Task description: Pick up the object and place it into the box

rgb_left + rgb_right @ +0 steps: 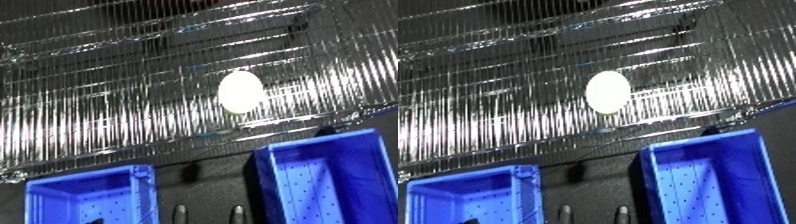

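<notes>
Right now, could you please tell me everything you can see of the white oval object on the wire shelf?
The white oval object is smooth, plain and egg-shaped, with no visible markings or parts; its material cannot be told. It stands with its long axis roughly up and down in the view, resting on the shiny wire shelf near the front edge. Below it sit two blue bins, the right bin closer to it than the left bin. Neither hand touches it, and nothing else is seen in contact with it.

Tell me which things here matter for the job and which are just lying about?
For the job:
- white egg-shaped object on the wire shelf
- right blue bin
- left blue bin; which one is the target I cannot tell

Just there:
- only the shelf itself; no stray items show
</notes>
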You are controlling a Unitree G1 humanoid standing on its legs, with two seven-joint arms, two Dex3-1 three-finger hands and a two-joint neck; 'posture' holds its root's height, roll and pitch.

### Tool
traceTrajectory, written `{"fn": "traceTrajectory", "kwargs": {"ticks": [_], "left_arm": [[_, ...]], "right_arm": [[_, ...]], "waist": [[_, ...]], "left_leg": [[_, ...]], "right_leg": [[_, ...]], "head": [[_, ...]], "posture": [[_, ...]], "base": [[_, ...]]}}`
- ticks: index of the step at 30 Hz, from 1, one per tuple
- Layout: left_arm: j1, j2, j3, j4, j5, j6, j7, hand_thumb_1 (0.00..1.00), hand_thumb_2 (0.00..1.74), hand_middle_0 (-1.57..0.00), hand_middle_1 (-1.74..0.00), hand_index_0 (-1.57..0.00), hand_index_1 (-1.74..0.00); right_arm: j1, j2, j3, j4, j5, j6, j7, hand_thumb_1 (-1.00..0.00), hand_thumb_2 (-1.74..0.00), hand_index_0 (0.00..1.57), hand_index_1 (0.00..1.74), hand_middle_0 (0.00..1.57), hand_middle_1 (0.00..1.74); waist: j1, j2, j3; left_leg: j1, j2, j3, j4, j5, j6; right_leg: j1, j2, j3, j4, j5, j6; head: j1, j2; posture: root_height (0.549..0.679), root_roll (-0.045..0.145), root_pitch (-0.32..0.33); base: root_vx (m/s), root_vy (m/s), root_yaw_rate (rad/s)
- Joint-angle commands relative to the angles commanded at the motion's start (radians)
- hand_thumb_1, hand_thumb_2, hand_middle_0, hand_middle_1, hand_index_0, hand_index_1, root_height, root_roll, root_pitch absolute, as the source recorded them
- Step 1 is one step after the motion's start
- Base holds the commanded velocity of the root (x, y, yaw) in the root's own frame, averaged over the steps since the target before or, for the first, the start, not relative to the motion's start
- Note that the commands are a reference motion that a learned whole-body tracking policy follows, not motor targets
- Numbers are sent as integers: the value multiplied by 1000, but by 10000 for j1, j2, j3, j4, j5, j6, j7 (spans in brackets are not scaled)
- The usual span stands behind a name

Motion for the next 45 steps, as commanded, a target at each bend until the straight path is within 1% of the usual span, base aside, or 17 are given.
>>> {"fn": "traceTrajectory", "kwargs": {"ticks": [3, 7, 11, 14, 17, 19, 21, 23, 27, 30, 35, 37, 40, 45], "left_arm": [[108, 65, -37, -201, -5, 29, 2, 0, 0, 0, 0, 0, 0], [357, 181, -50, -549, -46, 59, 38, 0, 0, 0, 0, 0, 0], [769, 358, 65, -910, -52, 38, -6, 0, 0, 0, 0, 0, 0], [1124, 486, 209, -1057, -64, -37, -91, 0, 0, 0, 0, 0, 0], [1341, 576, 305, -1016, -79, -147, -200, 0, 0, 0, 0, 0, 0], [1412, 637, 331, -920, -90, -232, -294, 0, 0, 0, 0, 0, 0], [1454, 692, 329, -828, -104, -312, -379, 0, 0, 0, 0, 0, 0], [1487, 729, 305, -749, -127, -386, -442, 0, 0, 0, 0, 0, 0], [1540, 753, 268, -579, -193, -542, -539, 0, 0, 0, 0, 0, 0], [1559, 711, 270, -456, -212, -647, -577, 0, 0, 0, 0, 0, 0], [1504, 613, 296, -321, -240, -726, -559, 0, 0, 0, 0, 0, 0], [1474, 578, 323, -274, -238, -738, -553, 0, 0, 0, 0, 0, 0], [1393, 507, 380, -222, -321, -682, -497, 0, 0, 0, 0, 0, 0], [1347, 417, 530, -256, -732, -589, -447, 0, 0, 0, 0, 0, 0]], "right_arm": [[-10, -177, 131, -650, -78, -17, 33, 0, 0, 0, 0, 0, 0], [155, -481, 347, -2065, -90, 257, 357, 0, 0, 0, 0, 0, 0], [649, -956, 531, -4382, 96, 852, 987, 0, 0, 0, 0, 0, 0], [1078, -1392, 606, -6273, 436, 1463, 1488, 0, 0, 0, 0, 0, 0], [1380, -1911, 698, -7748, 985, 2072, 2365, 0, 0, 0, 0, 0, 0], [1496, -2252, 790, -8553, 1260, 2391, 2964, 0, 0, 0, 0, 0, 0], [1540, -2565, 880, -9263, 1461, 2512, 3278, 0, 0, 0, 0, 0, 0], [1541, -2852, 928, -9973, 1700, 2508, 3358, 0, 0, 0, 0, 0, 0], [1440, -3273, 764, -11371, 2271, 2158, 3028, 0, 0, 0, 0, 0, 0], [1276, -3381, 472, -12097, 2483, 1682, 2649, 0, 0, 0, 0, 0, 0], [896, -3412, -212, -13116, 2600, 714, 1794, 0, 0, 0, 0, 0, 0], [733, -3336, -469, -13320, 2527, 332, 1401, 0, 0, 0, 0, 0, 0], [441, -3175, -854, -13430, 2194, -174, 631, 0, 0, 0, 0, 0, 0], [-128, -3013, -1208, -13153, 1899, -545, -443, 0, 0, 0, 0, 0, 0]], "waist": [[-4, -14, 53], [-43, -57, 129], [-132, -130, 200], [-228, -208, 220], [-307, -277, 215], [-338, -305, 208], [-354, -320, 207], [-366, -329, 213], [-400, -343, 240], [-426, -349, 279], [-471, -342, 373], [-475, -323, 406], [-463, -282, 462], [-380, -187, 581]], "left_leg": [[-283, 37, 8, 330, -109, 8], [-487, 92, -1, 609, -201, 13], [-603, 141, 2, 801, -263, 20], [-657, 200, 25, 924, -292, 17], [-651, 269, 58, 969, -300, 0], [-636, 313, 82, 966, -287, -15], [-620, 350, 97, 948, -266, -31], [-613, 382, 106, 935, -247, -42], [-621, 439, 130, 923, -220, -53], [-641, 482, 150, 964, -233, -45], [-668, 506, 165, 1020, -256, 1], [-665, 506, 168, 1031, -266, 16], [-653, 492, 168, 1043, -284, 44], [-616, 444, 156, 1088, -311, 78]], "right_leg": [[-280, -10, 24, 305, -65, 6], [-503, -20, 56, 580, -128, 16], [-650, -10, 106, 762, -179, 24], [-726, -1, 151, 869, -214, 19], [-747, -2, 184, 919, -245, 22], [-751, -10, 195, 925, -254, 34], [-755, -24, 201, 918, -251, 52], [-768, -36, 205, 910, -239, 69], [-809, -51, 210, 884, -198, 101], [-848, -72, 208, 909, -179, 123], [-914, -105, 212, 995, -159, 147], [-926, -125, 206, 1021, -151, 156], [-925, -164, 178, 1033, -130, 159], [-888, -236, 105, 1046, -98, 135]], "head": [[-10, -63], [-60, -167], [-344, -244], [-620, -387], [-823, -562], [-884, -642], [-941, -687], [-989, -691], [-1065, -692], [-1163, -668], [-1191, -644], [-1176, -642], [-1111, -589], [-750, -562]], "posture": [[645, 35, 51], [642, 33, 54], [640, 31, 54], [638, 30, 53], [637, 30, 51], [637, 29, 50], [637, 29, 49], [636, 29, 49], [636, 29, 50], [636, 29, 50], [635, 28, 49], [634, 28, 48], [634, 29, 46], [635, 32, 42]], "base": [[-35, -20, 7], [-19, -20, -5], [-11, -15, -20], [-2, -5, -62], [7, 3, -64], [9, 6, -43], [7, 8, -21], [1, 10, -6], [-6, 14, -5], [-6, 17, -3], [-1, 21, 19], [3, 20, 43], [4, 20, 43], [7, 14, 54]]}}
